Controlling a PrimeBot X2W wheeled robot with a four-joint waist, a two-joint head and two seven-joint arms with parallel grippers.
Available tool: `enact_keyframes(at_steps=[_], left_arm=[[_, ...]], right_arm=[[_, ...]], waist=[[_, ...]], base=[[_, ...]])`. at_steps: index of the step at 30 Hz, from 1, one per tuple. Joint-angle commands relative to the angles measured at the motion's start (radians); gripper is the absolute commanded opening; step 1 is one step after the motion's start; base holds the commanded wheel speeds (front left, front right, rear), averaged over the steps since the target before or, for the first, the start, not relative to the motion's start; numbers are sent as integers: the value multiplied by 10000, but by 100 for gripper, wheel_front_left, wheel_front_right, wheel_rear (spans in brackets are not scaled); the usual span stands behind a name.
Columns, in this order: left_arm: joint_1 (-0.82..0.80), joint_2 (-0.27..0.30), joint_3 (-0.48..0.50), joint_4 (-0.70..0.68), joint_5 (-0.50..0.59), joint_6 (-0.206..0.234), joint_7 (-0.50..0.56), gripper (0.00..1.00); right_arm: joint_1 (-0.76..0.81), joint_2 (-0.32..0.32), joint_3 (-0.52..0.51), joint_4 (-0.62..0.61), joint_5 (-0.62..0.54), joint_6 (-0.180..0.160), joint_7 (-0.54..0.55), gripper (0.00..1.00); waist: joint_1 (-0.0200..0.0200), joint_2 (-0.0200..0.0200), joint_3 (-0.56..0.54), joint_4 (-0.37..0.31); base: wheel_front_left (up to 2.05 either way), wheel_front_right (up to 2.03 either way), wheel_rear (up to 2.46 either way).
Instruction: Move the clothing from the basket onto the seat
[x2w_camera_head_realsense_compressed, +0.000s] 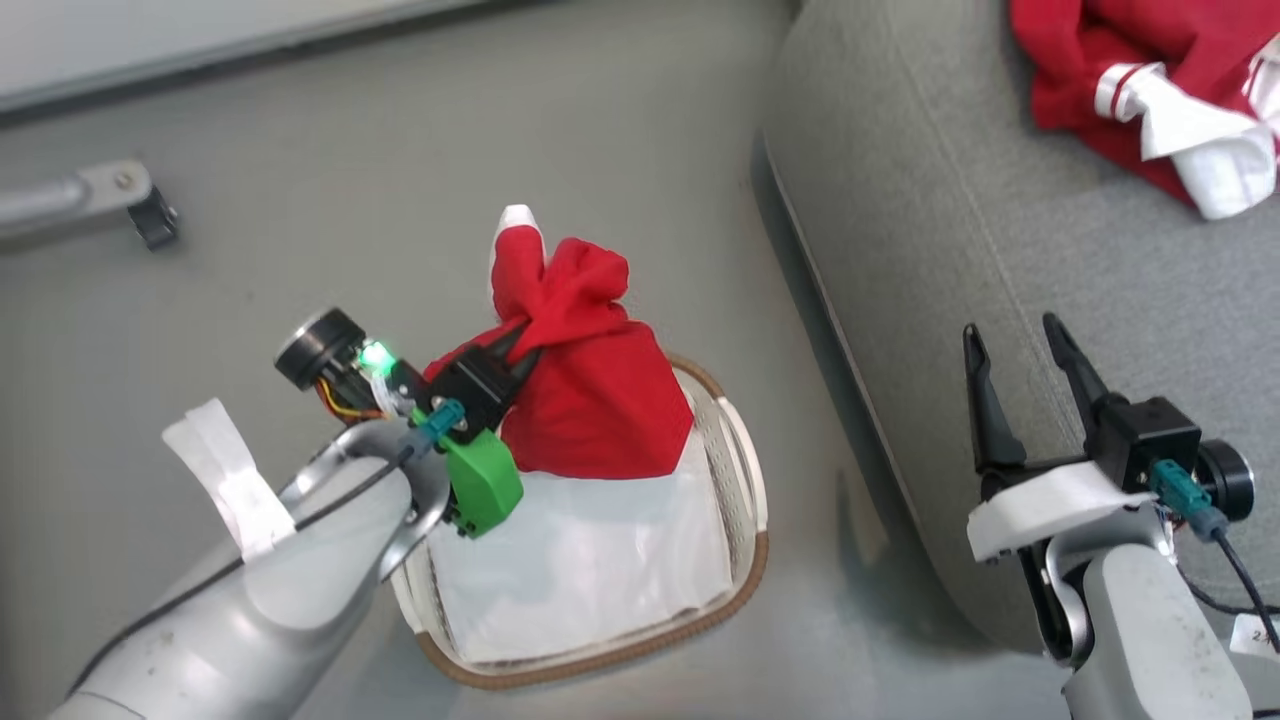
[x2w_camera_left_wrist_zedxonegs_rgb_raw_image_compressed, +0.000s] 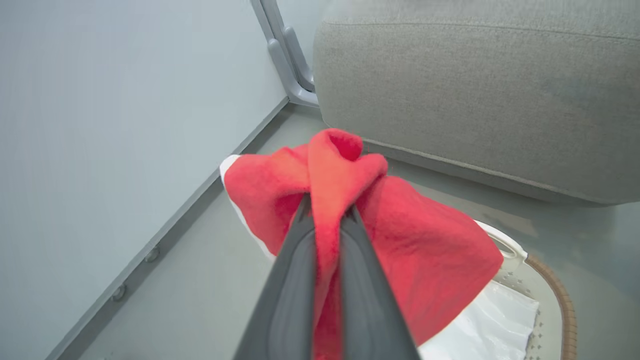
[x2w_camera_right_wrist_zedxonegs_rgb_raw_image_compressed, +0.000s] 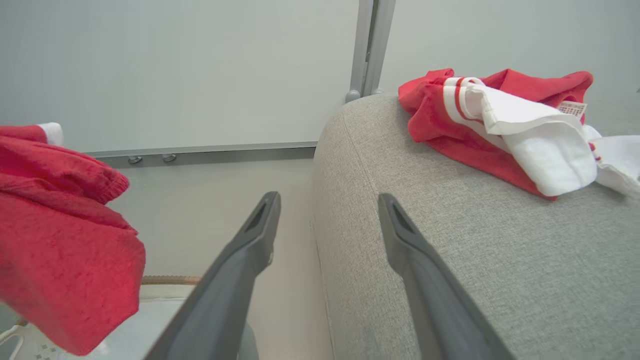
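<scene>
A red garment hangs bunched above the basket, pinched in my left gripper, which is shut on it. In the left wrist view the two dark fingers squeeze a fold of the red garment at my left gripper. The basket's white liner lies bare below. A second red garment with white trim lies on the grey seat. My right gripper stands open over the seat's near edge, holding nothing. In the right wrist view my right gripper points at the seat.
A grey metal leg with a dark foot rests on the floor at the left. A wall with a baseboard runs behind. The seat's rounded side rises just beyond the basket.
</scene>
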Motion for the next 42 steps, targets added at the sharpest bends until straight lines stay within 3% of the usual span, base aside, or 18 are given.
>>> enact_keyframes(at_steps=[1,10,19,26,32,42], left_arm=[[-300,105,-16,-146,97,-73,-40,0],[-2153,361,-475,-633,-216,-238,323,0],[-3667,234,-892,-1087,-1060,-235,602,0],[-4010,-135,-1014,-840,-1239,-232,567,0],[-4137,-392,-1093,-724,-1362,-233,462,0],[-4206,-680,-1282,-529,-1534,-234,359,0]], right_arm=[[320,-39,-14,82,-58,-14,-49,100],[851,-37,135,275,-172,-14,-49,100],[674,-37,608,199,-115,-14,-49,100],[381,-34,1714,-140,549,-14,-49,100],[130,-40,2903,-80,235,-14,-49,100],[-746,-37,3012,-378,-430,-14,-49,100]], waist=[[0,0,-1810,489],[0,0,-2954,583],[0,0,-3456,514],[0,0,-3594,497],[0,0,-3698,541],[0,0,-3772,734]], base=[[0,0,0],[0,0,0],[0,0,0],[0,0,0],[0,0,0],[0,0,0]])
